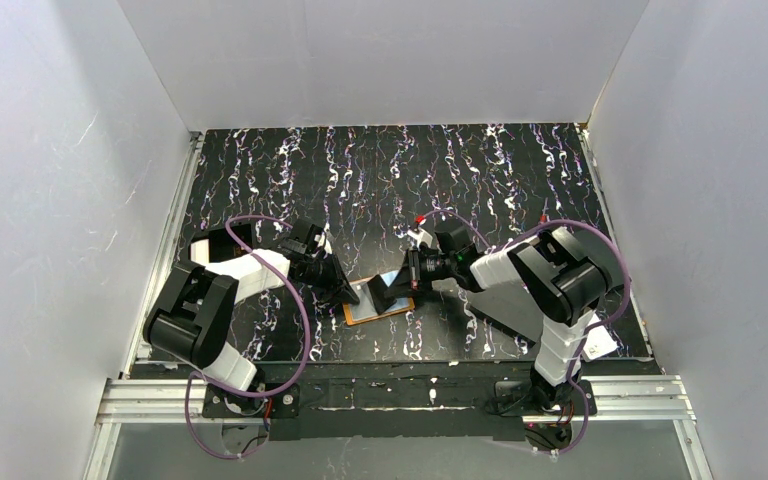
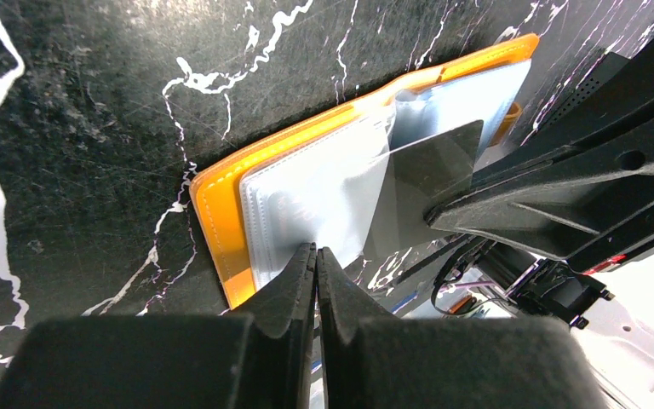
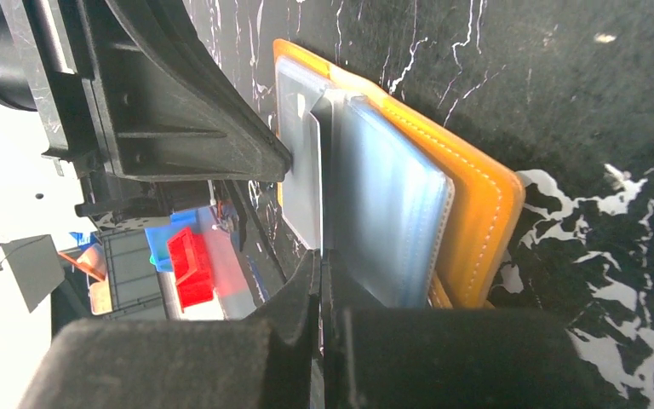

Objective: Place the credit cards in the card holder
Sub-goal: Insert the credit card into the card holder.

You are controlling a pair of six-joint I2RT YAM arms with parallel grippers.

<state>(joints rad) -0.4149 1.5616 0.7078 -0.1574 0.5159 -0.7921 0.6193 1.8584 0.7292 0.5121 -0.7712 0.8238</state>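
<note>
Left gripper [image 2: 316, 254] fills the near edge of its own wrist view, clenched on the rim of 1 clear sleeve [image 2: 324, 192] of the orange card holder [image 2: 213, 203], which lies open on the table [image 1: 360, 170]. This view shows the face of the dark card [image 2: 430, 166], which overlaps the sleeve. Right gripper [image 3: 320, 256] pinches that card, and its own camera sees the card edge-on.

Orange card holder [image 2: 215, 204] open flat on black marbled table [image 1: 360, 180]; clear sleeves [image 2: 324, 196] lifted; dark grey card [image 2: 430, 166] partly inside one.
</note>
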